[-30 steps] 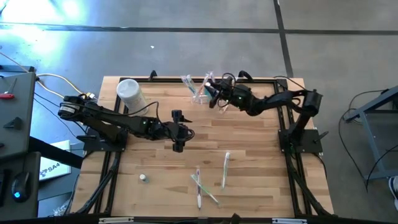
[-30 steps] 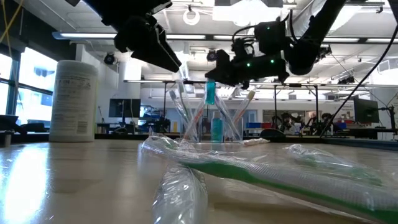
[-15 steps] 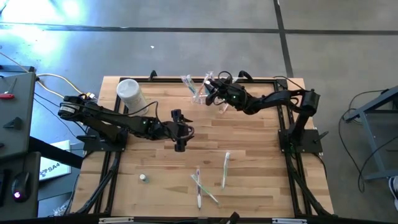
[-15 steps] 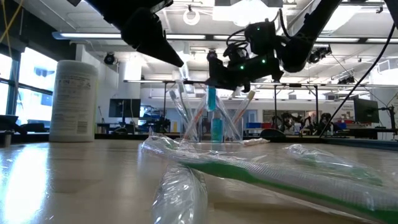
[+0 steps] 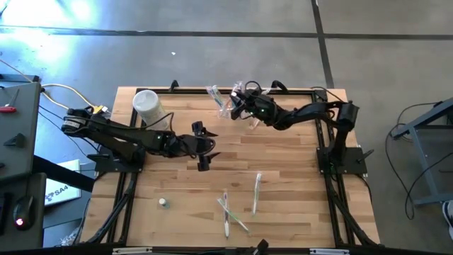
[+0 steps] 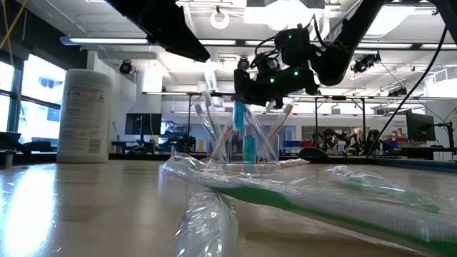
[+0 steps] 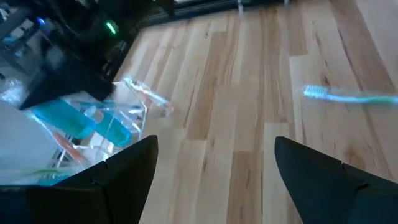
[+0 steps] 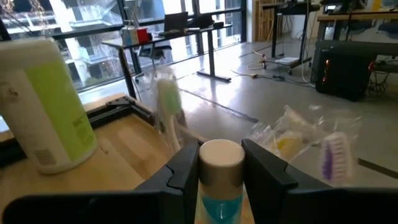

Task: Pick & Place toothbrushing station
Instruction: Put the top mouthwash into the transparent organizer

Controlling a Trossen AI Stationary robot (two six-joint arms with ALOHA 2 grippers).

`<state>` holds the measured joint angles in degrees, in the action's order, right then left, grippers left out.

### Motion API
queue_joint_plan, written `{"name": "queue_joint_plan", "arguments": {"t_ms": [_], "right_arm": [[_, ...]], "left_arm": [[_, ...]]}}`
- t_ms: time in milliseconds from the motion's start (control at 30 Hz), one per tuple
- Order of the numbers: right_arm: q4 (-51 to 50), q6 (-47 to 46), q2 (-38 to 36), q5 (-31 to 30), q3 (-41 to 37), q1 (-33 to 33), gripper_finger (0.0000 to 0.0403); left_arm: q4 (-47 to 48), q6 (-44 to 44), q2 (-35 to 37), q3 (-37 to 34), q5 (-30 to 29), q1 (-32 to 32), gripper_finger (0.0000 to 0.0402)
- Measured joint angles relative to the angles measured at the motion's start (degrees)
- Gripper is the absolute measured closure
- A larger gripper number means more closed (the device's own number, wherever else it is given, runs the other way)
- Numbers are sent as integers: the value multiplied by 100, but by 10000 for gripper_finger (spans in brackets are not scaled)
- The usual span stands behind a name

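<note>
High view gives me a wood-plank tabletop (image 5: 297, 177) on grey concrete floor. The toothbrushing station (image 5: 228, 103) sits at the far edge; my right gripper (image 5: 241, 103), directly above it, is clamped on a blue tube (image 8: 219, 180).

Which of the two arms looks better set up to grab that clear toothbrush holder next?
The right. Its gripper is already at the toothbrushing station, fingers either side of the blue tube. The left gripper hangs open over mid-table.

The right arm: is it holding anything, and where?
Its jaws close on the white cap of a blue tube held above the toothbrushing station.
</note>
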<state>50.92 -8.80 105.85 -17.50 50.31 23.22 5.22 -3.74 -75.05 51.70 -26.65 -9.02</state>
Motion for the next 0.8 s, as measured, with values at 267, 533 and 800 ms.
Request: {"name": "queue_joint_plan", "arguments": {"t_ms": [267,533,800], "right_arm": [[13,12,513,-17,224,7,312],[-204,105,620,-59,349,-8,312],[-267,107,620,-87,349,18,312]], "left_arm": [[161,115,101,2,-5,0,82],[226,194,99,2,-1,0,82],[226,218,99,2,8,0,82]]}}
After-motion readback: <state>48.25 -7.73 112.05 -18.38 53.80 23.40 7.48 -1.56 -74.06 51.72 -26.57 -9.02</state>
